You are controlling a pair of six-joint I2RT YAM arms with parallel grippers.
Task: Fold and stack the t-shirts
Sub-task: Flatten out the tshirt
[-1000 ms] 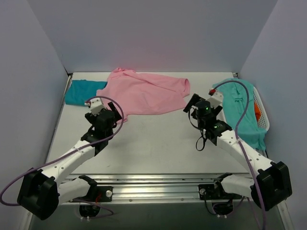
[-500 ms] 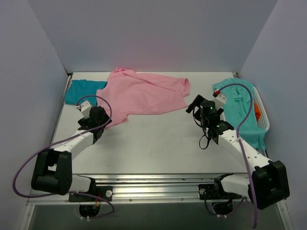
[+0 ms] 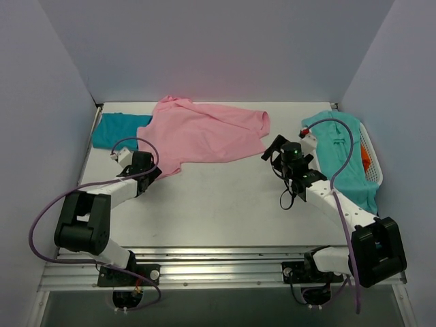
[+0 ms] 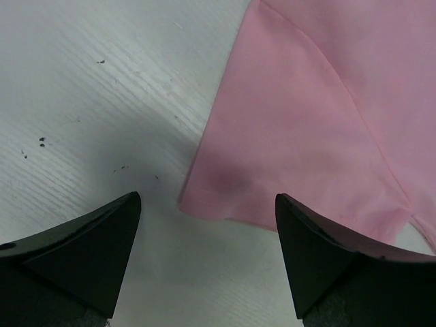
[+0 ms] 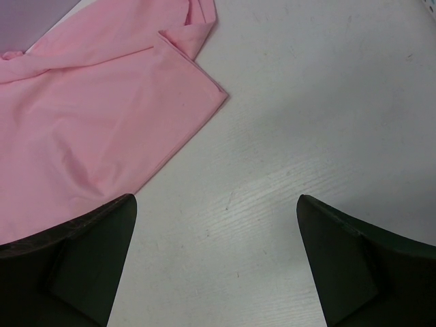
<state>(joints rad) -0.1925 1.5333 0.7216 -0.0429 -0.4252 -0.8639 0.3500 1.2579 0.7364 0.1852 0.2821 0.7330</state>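
The light pink t-shirt lies spread, rumpled, at the back middle of the table. The darker teal t-shirt lies at the back left, partly under the pink one. The aqua-green t-shirt hangs over the basket at the right. My left gripper is open and empty just before the pink shirt's near left corner. My right gripper is open and empty over bare table beside the pink shirt's right sleeve.
A white laundry basket stands at the right edge with something orange inside. Grey walls close the back and sides. The metal rail with the arm bases runs along the near edge.
My left arm has drawn back and lowered toward the left, its gripper now low at the pink shirt's near left corner. My right gripper has shifted slightly right, then back left.
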